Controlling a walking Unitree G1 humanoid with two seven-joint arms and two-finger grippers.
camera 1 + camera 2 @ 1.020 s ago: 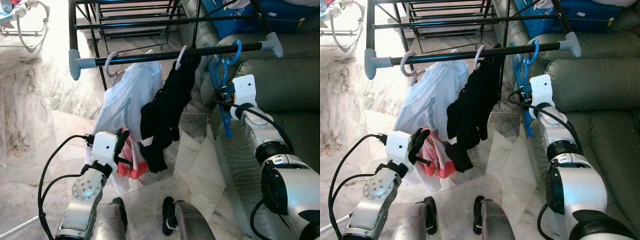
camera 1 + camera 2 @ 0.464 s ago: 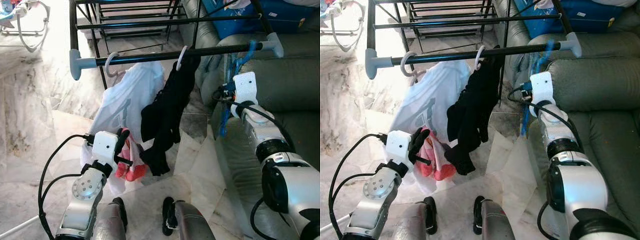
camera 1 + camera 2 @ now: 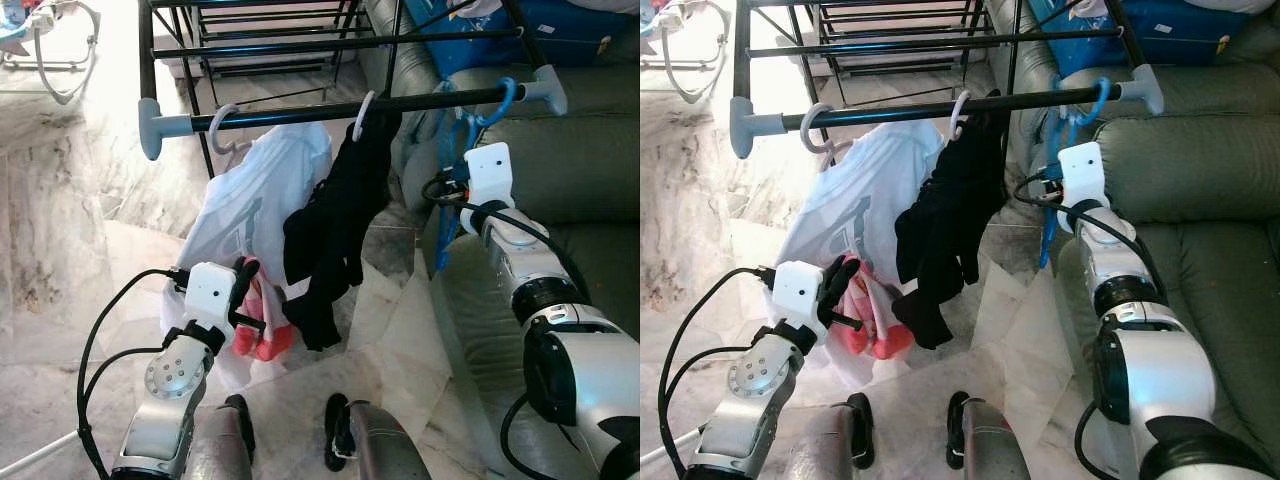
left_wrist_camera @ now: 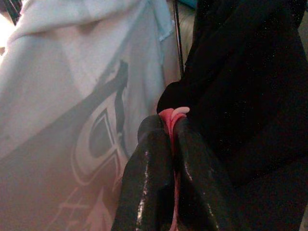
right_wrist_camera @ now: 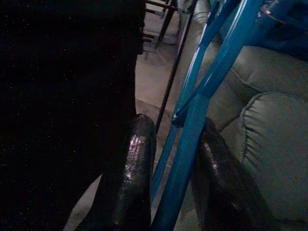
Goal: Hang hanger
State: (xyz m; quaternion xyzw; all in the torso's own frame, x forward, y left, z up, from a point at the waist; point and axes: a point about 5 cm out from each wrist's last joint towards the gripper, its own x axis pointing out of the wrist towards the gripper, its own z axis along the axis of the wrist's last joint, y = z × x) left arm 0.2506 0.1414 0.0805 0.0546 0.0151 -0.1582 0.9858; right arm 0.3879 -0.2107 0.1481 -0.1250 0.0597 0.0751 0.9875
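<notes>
At far right end of the black rail (image 3: 340, 108), near its grey end cap (image 3: 548, 88): blue hanger (image 3: 452, 165), hook looped over the rail. Body hangs down btw rail and grey sofa (image 3: 580, 160).

R gripper (image 5: 179, 139) sits just below rail; wrist view shows blue bars running btw the two fingers (image 5: 132, 159). Jaws set apart around bars; contact w/ one pad likely, not a firm clench as far as I can tell — reads as loosely spanning, prob. near release.

L gripper (image 4: 166, 139) low, beside white garment (image 3: 255, 200) and black garment (image 3: 335, 215), both on white hangers on same rail. Jaws clenched on a thin pink strip, looks like part of the pink item (image 3: 255, 325).

Risks (judgement):
- Hook seat: can't tell how deep hook sits on rail. If only tip is on, pulling R arm back could drag it off → hanger drops to floor/sofa edge.
- Snag: bars lie btw fingers; withdrawing at an angle may catch a bar and swing or lift the hanger.
- End position: hook is close to end cap; a sideways nudge toward sofa could jam it against the cap.
- L arm: a tug on the pink item may sway nearby garments.
</notes>
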